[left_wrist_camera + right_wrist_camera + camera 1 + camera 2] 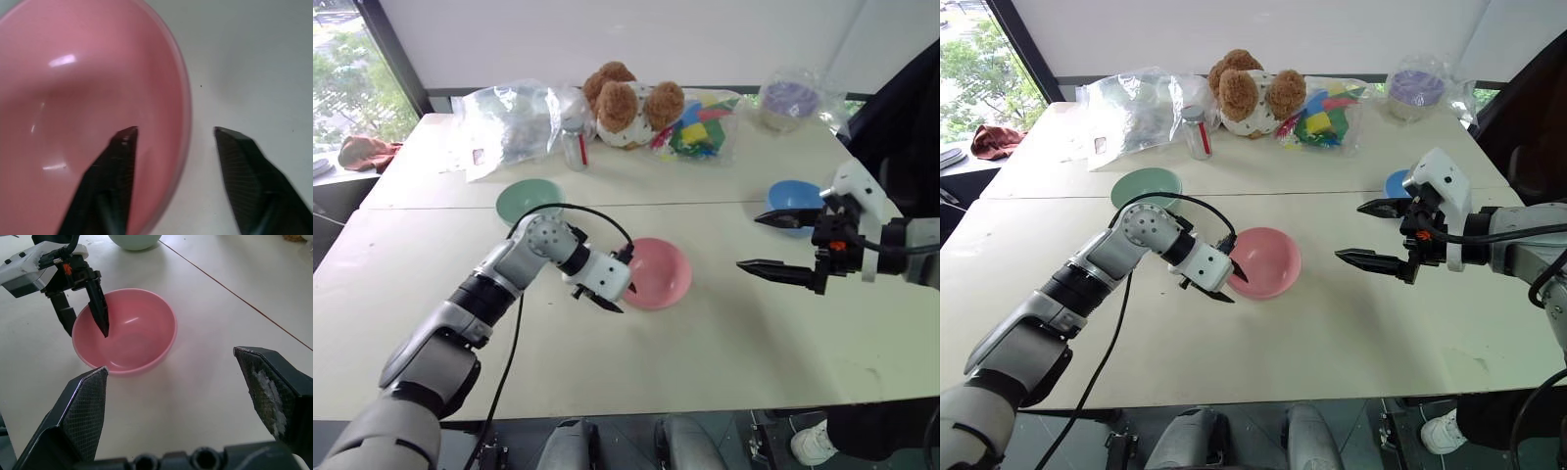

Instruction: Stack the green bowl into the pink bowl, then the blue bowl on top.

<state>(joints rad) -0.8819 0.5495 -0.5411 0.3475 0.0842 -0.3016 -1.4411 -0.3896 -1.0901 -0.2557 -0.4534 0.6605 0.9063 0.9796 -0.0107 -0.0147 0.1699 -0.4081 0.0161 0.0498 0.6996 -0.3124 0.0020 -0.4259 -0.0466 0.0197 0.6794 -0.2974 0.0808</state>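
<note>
We see a pale table [724, 362] set before a window and a white wall, its far edge lined with a teddy bear [631, 106], clear plastic bags [509, 122] and a small jar [574, 145]. The pink bowl [661, 272] stands upright and empty near the table's middle. The green bowl [529, 200] sits behind the left arm, well apart from the pink one, and the blue bowl [795, 204] sits on the right, partly hidden by the right gripper [781, 243]. All three look to us like light, stiff, smooth plastic, likely slippery, so we would pinch each at the rim, one finger inside and one outside. The left gripper [1221, 282] points down at a slant at the pink bowl's near rim, its fingers spread and straddling that rim without closing on it. The right gripper hovers above the table, aimed toward the pink bowl, its fingers spread wide and empty. We judge stacking not yet begun.
</note>
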